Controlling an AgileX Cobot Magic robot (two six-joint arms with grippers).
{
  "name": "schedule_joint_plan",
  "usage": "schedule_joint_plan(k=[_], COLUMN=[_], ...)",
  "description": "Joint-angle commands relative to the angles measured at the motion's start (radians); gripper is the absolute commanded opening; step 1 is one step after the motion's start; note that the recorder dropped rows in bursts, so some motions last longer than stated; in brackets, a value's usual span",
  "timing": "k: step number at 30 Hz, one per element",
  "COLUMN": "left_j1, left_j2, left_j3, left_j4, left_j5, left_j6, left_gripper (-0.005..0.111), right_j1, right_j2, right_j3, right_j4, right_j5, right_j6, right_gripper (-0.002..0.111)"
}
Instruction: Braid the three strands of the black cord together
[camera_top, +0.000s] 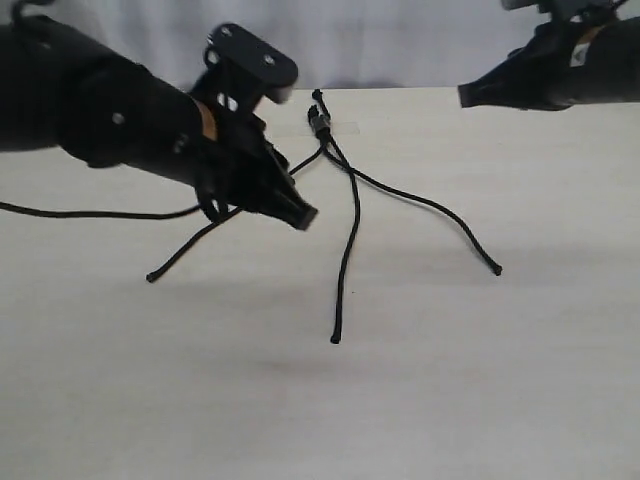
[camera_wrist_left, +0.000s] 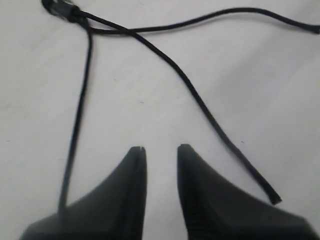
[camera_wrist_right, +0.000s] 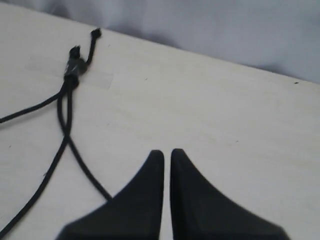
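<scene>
The black cord's knotted end (camera_top: 320, 120) lies under clear tape (camera_top: 343, 127) near the table's far edge. Three strands fan out toward the front: a left strand (camera_top: 187, 252), a middle one (camera_top: 349, 250) and a right one (camera_top: 430, 205), crossing just below the knot. My left gripper (camera_top: 297, 214) hovers over the left strand; in its wrist view the gripper (camera_wrist_left: 161, 148) is open and empty, with that strand (camera_wrist_left: 79, 117) running beside one finger. My right gripper (camera_top: 465, 97) is raised at the far right; in its wrist view this gripper (camera_wrist_right: 167, 152) is shut on nothing, away from the knot (camera_wrist_right: 74, 67).
The arm's own thin black cable (camera_top: 100, 213) trails along the pale wooden table (camera_top: 450, 400) from the left edge to the left gripper. A grey-white cloth backdrop (camera_top: 400, 40) hangs behind the table's far edge.
</scene>
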Motion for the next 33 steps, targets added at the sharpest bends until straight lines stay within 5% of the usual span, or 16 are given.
schedule_joint_plan(k=[1, 9, 18, 33], left_j1=[-0.083, -0.118, -0.114, -0.084], left_j2=[0.099, 0.279, 0.432, 0.488], left_j3=[-0.008, -0.018, -0.173, -0.185], left_j4=[-0.025, -0.032, -0.023, -0.012], left_j5=[-0.091, -0.252, -0.169, -0.167], left_j6=[0.002, -0.028, -0.043, -0.043], left_gripper=[0.042, 0.052, 0.052, 0.051], right_j1=[-0.065, -0.07, -0.07, -0.07], right_j2=[-0.063, -0.067, -0.063, -0.059], right_j3=[0.022, 0.022, 0.022, 0.022], right_j4=[0.0, 0.006, 0.005, 0.005], right_j5=[-0.023, -0.008, -0.009, -0.014], right_j6=[0.018, 0.018, 0.018, 0.018], right_gripper=[0.004, 0.004, 0.004, 0.004])
